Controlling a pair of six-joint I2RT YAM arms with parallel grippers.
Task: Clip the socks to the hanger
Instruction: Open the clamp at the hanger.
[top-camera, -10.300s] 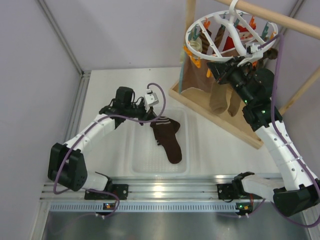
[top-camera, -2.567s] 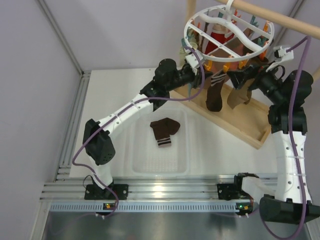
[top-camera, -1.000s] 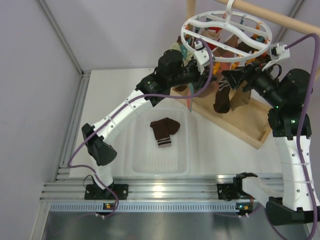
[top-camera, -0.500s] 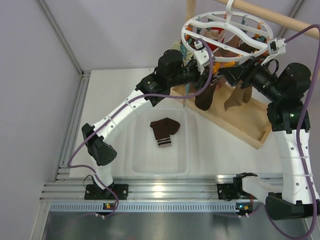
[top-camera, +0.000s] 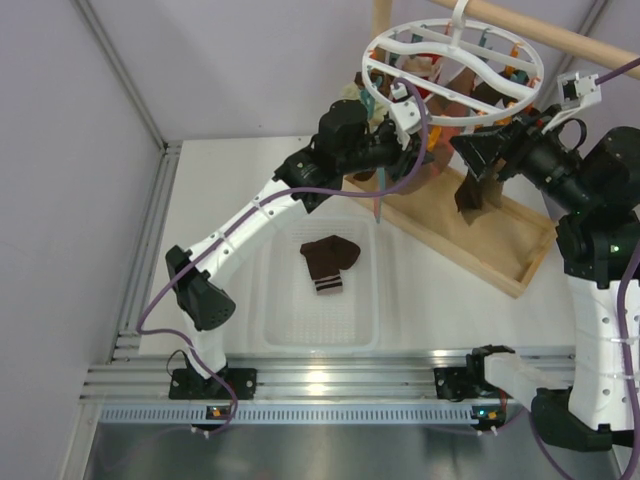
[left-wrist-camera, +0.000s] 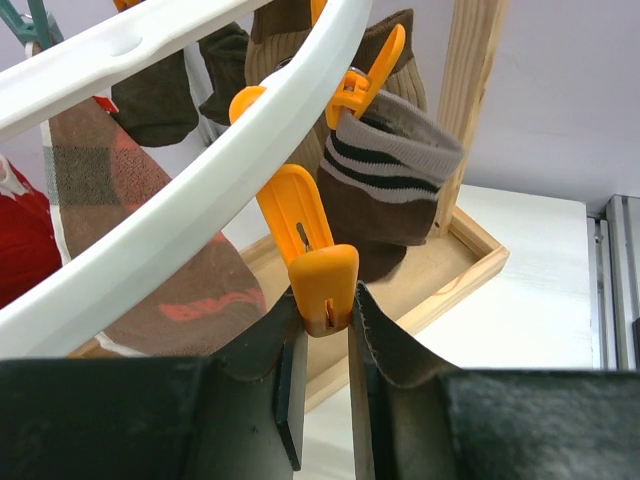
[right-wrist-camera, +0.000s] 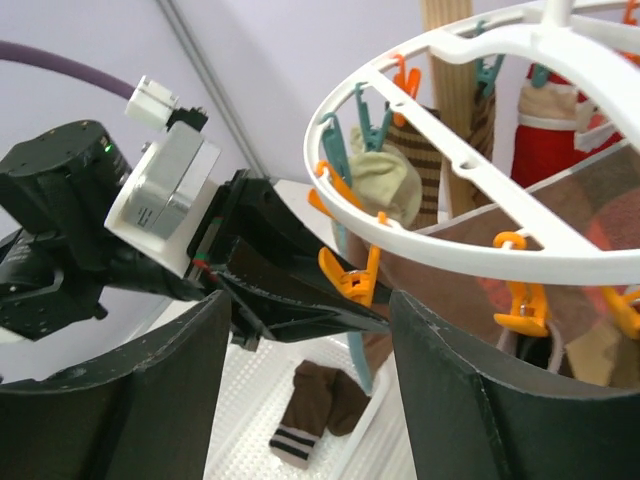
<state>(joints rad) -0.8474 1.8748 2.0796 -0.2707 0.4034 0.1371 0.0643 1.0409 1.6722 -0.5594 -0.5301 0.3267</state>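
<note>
Tabletop (top-camera: 220, 200) is carrying the tray (top-camera: 290, 330); hanger (left-wrist-camera: 200, 195) is hanging high at far right. Loose sock (top-camera: 328, 265) is lying in the tray, long axis running far-to-near, striped cuff toward the bases, well below both arms; left arm is sitting nearer. Left fingers (left-wrist-camera: 255, 350) are pinching an orange peg (left-wrist-camera: 322, 285). The left wrist is showing that, plus a striped sock (left-wrist-camera: 385, 190) clipped just beside. Right fingers (right-wrist-camera: 130, 400) are gaping wide, holding nothing.
</note>
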